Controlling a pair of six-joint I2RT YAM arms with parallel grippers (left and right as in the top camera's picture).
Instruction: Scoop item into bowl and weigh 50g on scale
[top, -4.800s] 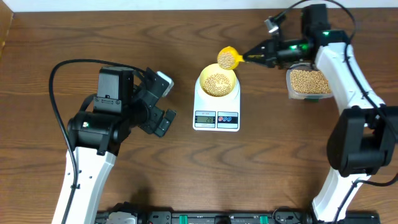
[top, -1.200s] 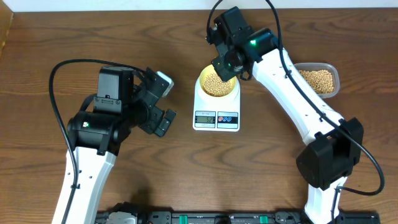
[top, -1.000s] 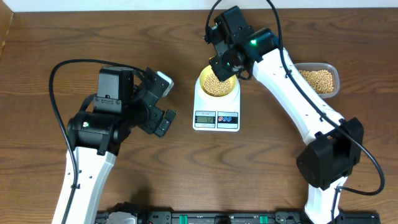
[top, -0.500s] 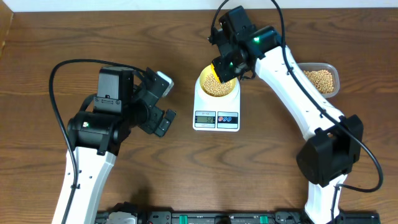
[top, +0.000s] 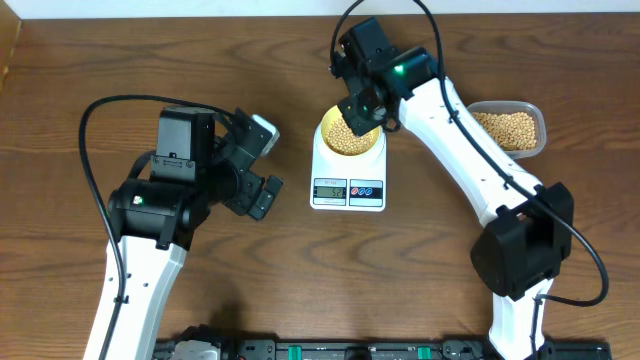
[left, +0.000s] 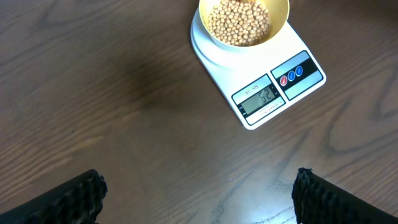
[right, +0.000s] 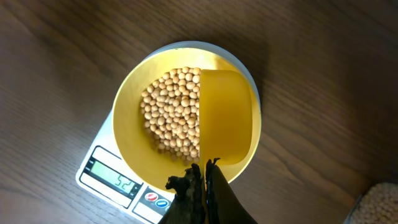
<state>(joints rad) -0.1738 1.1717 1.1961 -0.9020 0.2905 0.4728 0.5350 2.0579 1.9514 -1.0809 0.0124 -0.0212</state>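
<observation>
Scoop (right: 227, 115): empty, over bowl (right: 127, 118), handle clamped in right gripper (right: 202, 171). Beans (right: 171, 115) heaped in bowl on scale (left: 273, 87). Display (left: 259, 99) blurred, possibly near target; checking remains

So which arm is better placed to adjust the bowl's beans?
Right. The right gripper is shut on the yellow scoop over the bowl; the left gripper is open, away from the scale.

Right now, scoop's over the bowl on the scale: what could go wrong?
1. The yellow scoop in the right claw is right over the bowl. Whether they touch is unclear, and contact would skew the scale reading.
2. A sideways exit could nudge the bowl or flick soybeans onto the table.
</observation>
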